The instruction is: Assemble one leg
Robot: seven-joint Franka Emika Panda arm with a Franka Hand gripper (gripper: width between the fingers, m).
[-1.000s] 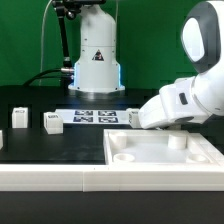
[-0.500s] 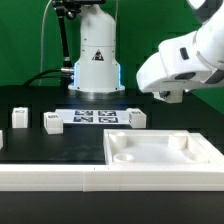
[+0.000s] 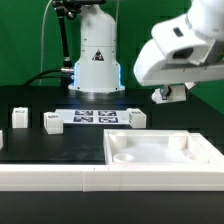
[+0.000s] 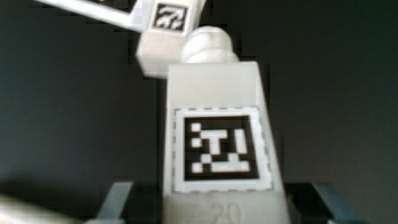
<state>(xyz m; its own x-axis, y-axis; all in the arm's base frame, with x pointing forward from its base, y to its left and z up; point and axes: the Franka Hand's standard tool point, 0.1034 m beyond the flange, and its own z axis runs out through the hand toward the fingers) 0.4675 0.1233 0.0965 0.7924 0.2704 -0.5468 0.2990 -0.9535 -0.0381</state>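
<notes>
In the wrist view my gripper [image 4: 217, 206] is shut on a white leg [image 4: 217, 125]. The leg's black-and-white tag faces the camera and a finger [image 4: 121, 198] shows on each side of its base. In the exterior view the gripper [image 3: 170, 96] hangs in the air above the far right part of the large white panel [image 3: 165, 152]. The held leg [image 3: 168, 94] shows under the hand. Three more legs stand on the black table, at the exterior view's left [image 3: 18, 117], at the left-centre [image 3: 52, 122] and at the centre [image 3: 137, 118].
The marker board [image 3: 95, 116] lies flat behind the legs. The robot base [image 3: 97, 55] stands at the back centre. A white rail [image 3: 50, 178] runs along the front edge. Another tagged white piece [image 4: 169, 25] shows beyond the held leg in the wrist view.
The arm has risen from just above the panel's far right corner to well above the table. The gripper now hangs higher than before.
</notes>
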